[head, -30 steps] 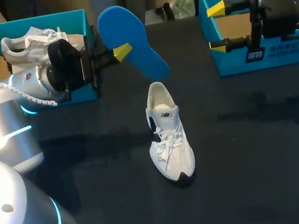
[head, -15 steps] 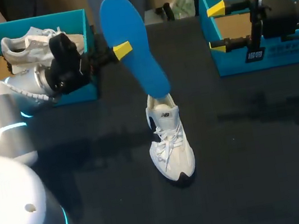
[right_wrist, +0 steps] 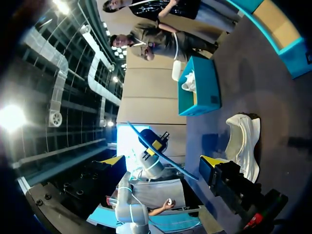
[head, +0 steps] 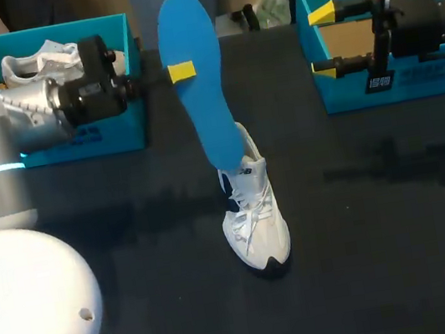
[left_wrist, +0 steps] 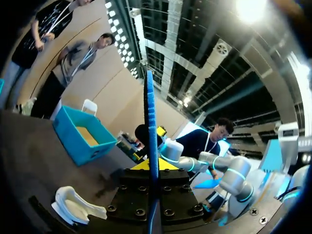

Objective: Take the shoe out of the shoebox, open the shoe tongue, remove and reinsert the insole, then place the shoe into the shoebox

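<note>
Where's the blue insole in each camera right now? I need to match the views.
Head view: insole upright at centre, lower tip at the white shoe's heel.
Left wrist view: insole edge-on, clamped between that arm's jaws.
Right wrist view: insole a thin slanted blade beyond the shoe.
Shared landmark: the white shoe, visible in all three.

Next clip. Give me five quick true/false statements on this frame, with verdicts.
1. The left gripper is shut on the insole. True.
2. The insole lies flat on the table. False: it is held up, its lower end at the shoe's opening.
3. The shoe stands on the table, outside both boxes. True.
4. The right gripper holds the shoe. False: it is open and empty, by the right box.
5. The left box is empty. False: a second shoe lies in it.
</note>
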Controlling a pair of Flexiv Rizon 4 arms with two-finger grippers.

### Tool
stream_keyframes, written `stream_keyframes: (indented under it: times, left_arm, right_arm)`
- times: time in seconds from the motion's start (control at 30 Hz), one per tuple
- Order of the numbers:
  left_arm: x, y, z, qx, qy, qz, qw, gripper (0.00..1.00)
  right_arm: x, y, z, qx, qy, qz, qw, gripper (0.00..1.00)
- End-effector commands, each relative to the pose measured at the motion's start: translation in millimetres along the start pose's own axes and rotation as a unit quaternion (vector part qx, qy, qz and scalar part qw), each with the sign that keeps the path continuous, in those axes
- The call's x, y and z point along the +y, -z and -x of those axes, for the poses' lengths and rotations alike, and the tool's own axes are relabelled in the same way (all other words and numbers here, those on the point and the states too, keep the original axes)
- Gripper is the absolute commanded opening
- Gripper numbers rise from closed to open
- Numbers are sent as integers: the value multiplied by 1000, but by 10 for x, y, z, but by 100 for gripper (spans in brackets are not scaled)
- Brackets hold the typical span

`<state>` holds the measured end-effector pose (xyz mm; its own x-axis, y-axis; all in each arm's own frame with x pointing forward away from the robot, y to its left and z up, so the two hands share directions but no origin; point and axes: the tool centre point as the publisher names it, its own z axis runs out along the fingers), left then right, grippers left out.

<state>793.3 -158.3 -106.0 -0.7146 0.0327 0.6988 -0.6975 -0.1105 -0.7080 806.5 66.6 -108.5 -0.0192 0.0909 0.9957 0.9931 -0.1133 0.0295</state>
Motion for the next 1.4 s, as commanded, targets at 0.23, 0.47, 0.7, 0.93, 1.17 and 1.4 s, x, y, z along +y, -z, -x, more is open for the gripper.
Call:
stream_keyframes:
  times: [0.23,0.47,0.7,0.93,1.17,1.4]
  left_arm:
    - [-186,-48,4,71,349,111,928,0]
    - [-186,-48,4,71,349,111,928,0]
    - [-186,-48,4,71,349,111,928,0]
    - [-147,-78,109,76,332,109,934,0]
    - [-159,-122,301,76,349,86,930,0]
    - [-120,-149,422,65,375,72,922,0]
  right_arm:
    - [0,-15,0,-1,-1,1,1000,100]
    - [0,-15,0,-1,-1,1,1000,100]
    - [0,-15,0,-1,-1,1,1000,100]
    - [0,-15,0,-1,-1,1,1000,100]
    - [0,-15,0,-1,-1,1,1000,100]
    - [-94,-99,-40,-46,36,10,998,100]
